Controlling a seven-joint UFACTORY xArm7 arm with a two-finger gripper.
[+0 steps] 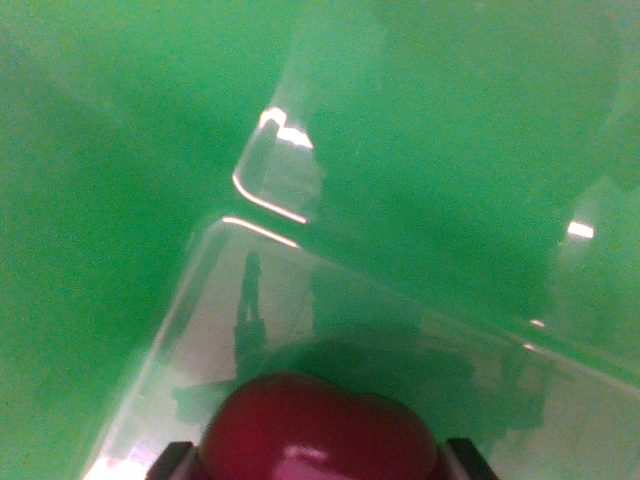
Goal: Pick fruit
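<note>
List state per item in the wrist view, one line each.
red fruit: sits between the two dark fingertips at the bottom edge, apparently gripped.
pincer: only the fingertips show, one on each side of the fruit; looks shut on it.
green container: opaque, rounded corner and rim catching glare; nothing visible inside.
container walls: bare, blurred.

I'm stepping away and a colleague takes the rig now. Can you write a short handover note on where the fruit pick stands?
Pincer: closed on the dark red fruit, fingertips just visible at the bottom edge of the wrist view.
Below: the floor of a green plastic container.
Done: fruit grasped.
Left: carry it to its destination and release; the drop spot is not identifiable here.
</note>
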